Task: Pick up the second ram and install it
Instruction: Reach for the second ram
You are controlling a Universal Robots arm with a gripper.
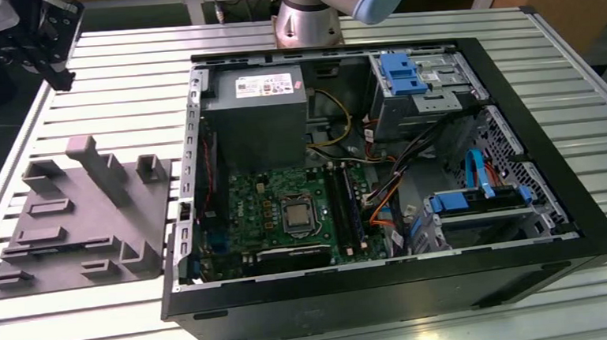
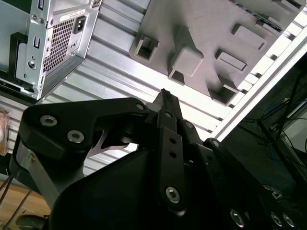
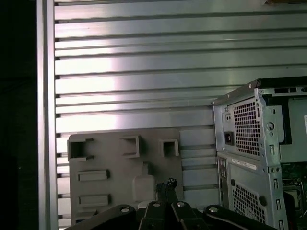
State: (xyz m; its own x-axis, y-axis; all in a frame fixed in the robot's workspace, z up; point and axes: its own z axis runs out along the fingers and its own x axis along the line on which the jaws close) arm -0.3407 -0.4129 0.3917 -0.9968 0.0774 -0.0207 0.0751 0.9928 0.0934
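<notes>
One computer case (image 1: 395,291), one power supply (image 1: 256,117), one green motherboard (image 1: 251,209), one grey fixture plate (image 1: 76,239), one gripper (image 2: 165,96).

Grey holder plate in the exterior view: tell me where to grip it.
Probably the tall upright fin, from straight above, closing across its thin faces: the grey holder plate lies flat on the table, so its edges offer little purchase.

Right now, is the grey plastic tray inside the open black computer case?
No, the grey plastic tray lies on the slatted metal table beside the black computer case.
</notes>
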